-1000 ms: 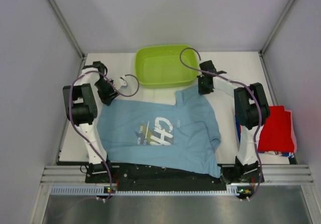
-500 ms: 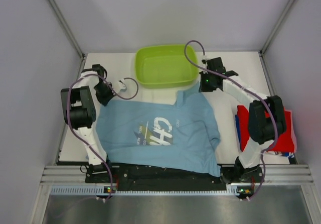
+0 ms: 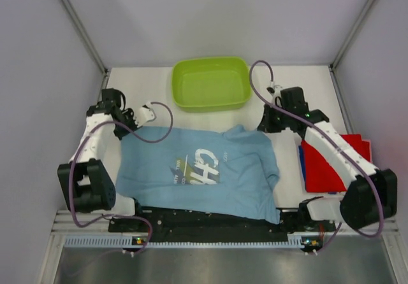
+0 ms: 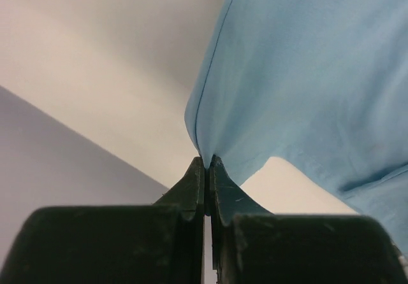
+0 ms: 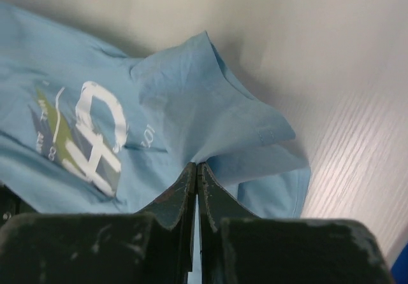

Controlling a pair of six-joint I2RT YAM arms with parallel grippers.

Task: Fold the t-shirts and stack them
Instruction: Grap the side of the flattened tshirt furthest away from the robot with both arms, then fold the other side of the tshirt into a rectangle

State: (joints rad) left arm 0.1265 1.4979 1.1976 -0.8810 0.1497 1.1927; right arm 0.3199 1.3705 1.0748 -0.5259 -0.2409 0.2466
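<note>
Count: one light blue tee (image 3: pixel 204 169), one red tee (image 3: pixel 322 172) folded on one darker blue tee (image 3: pixel 303 169) (edge only), one green basin (image 3: pixel 210 83). Both sets clenched: left jaws on the light blue tee's edge, right jaws likewise, cloth spread between them. White counter (image 3: pixel 140 83), grey walls (image 3: pixel 223 16).

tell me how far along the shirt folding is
Done: the red t-shirt lies folded at the right of the table. In hand: the light blue t-shirt lies spread open, lettering up, with the left gripper and right gripper each shut on its far side. Left: folding it and stacking it on the red one.
</note>
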